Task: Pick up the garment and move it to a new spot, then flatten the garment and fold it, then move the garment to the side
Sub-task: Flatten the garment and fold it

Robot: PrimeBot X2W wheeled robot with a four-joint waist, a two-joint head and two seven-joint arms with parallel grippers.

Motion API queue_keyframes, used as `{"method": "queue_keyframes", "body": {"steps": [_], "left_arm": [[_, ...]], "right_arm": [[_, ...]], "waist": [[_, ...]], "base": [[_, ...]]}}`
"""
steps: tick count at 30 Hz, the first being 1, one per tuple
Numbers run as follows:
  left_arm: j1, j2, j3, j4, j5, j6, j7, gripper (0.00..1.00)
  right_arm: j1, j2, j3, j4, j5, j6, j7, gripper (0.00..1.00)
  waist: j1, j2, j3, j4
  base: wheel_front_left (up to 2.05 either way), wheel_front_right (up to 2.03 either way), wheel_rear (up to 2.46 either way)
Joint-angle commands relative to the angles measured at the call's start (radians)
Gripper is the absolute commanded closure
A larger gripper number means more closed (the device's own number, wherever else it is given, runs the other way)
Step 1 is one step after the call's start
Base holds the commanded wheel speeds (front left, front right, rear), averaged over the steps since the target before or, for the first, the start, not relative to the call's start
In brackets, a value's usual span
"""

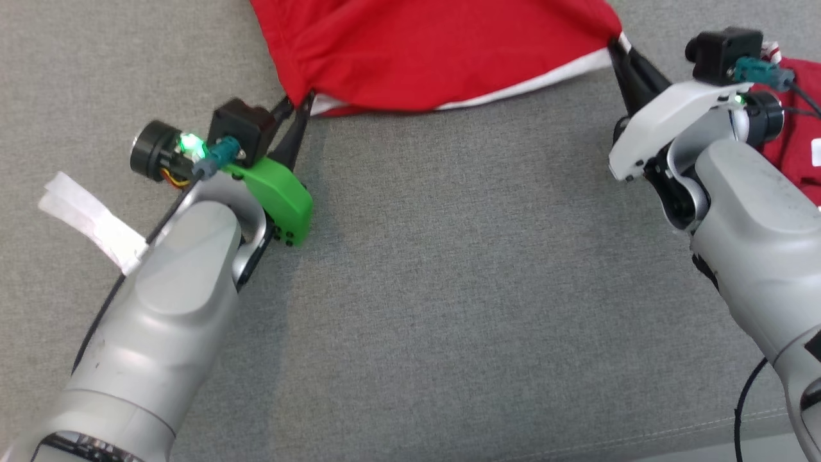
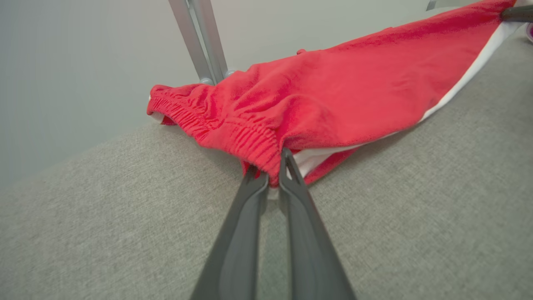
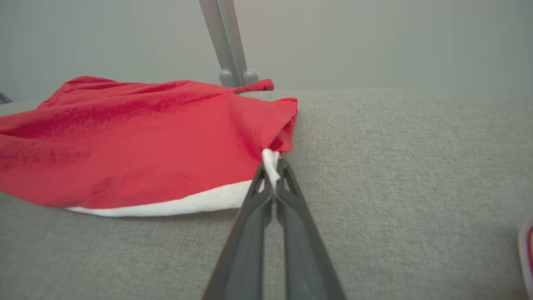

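Surface: a bench covered in grey woven cloth, with a stitched seam running behind the right arm.
Room: a plain pale wall lies beyond the bench; a grey metal post rises past the cloth, ahead of both sets of fingers.
Garment: the red garment, with a white band along its near edge, is stretched between the two grippers and spreads away ahead of their fingertips.
Left gripper: the left gripper is pressed together on the gathered elastic corner.
Right gripper: the right gripper is pinching the white-edged corner at the other end.
Edges: the bench's far edge sits just beyond the garment, close to the post.
Open room: bare grey cloth lies between the two arms, behind the fingertips.
Beside the arms: a white tape strip lies outboard of the left forearm; a second red cloth lies just outboard of the right wrist.
Hidden: the garment's far part is cut off at the top of the head view, and the second red cloth at its side. Whether the stretched near edge rests on the bench is hard to tell.
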State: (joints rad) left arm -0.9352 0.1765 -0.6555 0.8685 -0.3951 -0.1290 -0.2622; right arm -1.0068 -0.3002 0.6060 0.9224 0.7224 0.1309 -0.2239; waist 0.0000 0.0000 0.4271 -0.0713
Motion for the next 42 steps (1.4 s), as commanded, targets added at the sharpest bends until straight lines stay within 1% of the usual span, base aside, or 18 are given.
{"method": "queue_keyframes", "body": {"steps": [1,5,11,18,24,31,35,38,42], "left_arm": [[0.042,0.015,-0.026,-0.013,0.001,-0.002,-0.003,1.00],[0.118,0.046,-0.084,-0.052,-0.016,-0.002,-0.003,1.00],[0.225,0.082,-0.147,-0.117,-0.045,-0.002,-0.003,1.00],[0.353,0.139,-0.219,-0.195,-0.086,-0.002,-0.003,1.00],[0.444,0.190,-0.313,-0.269,-0.144,-0.001,0.000,1.00],[0.530,0.251,-0.349,-0.395,-0.183,0.005,0.014,1.00],[0.586,0.288,-0.369,-0.480,-0.192,0.012,0.042,1.00],[0.625,0.321,-0.385,-0.551,-0.200,0.016,0.070,1.00],[0.637,0.356,-0.387,-0.630,-0.203,0.033,0.102,1.00]], "right_arm": [[0.033,-0.018,0.031,-0.006,0.021,0.000,0.022,1.00],[0.096,-0.056,0.112,-0.036,0.103,0.000,0.105,1.00],[0.181,-0.156,0.224,-0.114,0.222,0.000,0.237,1.00],[0.282,-0.267,0.305,-0.237,0.368,0.000,0.356,1.00],[0.367,-0.368,0.360,-0.351,0.448,0.000,0.429,1.00],[0.469,-0.460,0.373,-0.469,0.527,0.000,0.466,1.00],[0.534,-0.521,0.379,-0.546,0.574,0.000,0.521,1.00],[0.579,-0.578,0.379,-0.609,0.618,0.000,0.590,1.00],[0.566,-0.639,0.342,-0.687,0.631,0.000,0.627,1.00]], "waist": [[0.0000,0.0000,-0.086,0.009],[0.0000,0.0000,-0.152,0.013],[0.0000,0.0000,-0.244,0.020],[0.0000,0.0000,-0.338,0.031],[0.0000,0.0000,-0.407,0.049],[0.0000,0.0000,-0.448,0.075],[0.0000,0.0000,-0.459,0.089],[0.0000,0.0000,-0.462,0.096],[0.0000,0.0000,-0.443,0.108]], "base": [[0.00,0.00,0.00],[0.00,0.00,0.00],[0.00,0.00,0.00],[0.00,0.00,0.00],[0.00,0.00,0.00],[0.00,0.00,0.00],[0.00,0.00,0.00],[0.00,0.00,0.00],[0.00,0.00,0.00]]}}
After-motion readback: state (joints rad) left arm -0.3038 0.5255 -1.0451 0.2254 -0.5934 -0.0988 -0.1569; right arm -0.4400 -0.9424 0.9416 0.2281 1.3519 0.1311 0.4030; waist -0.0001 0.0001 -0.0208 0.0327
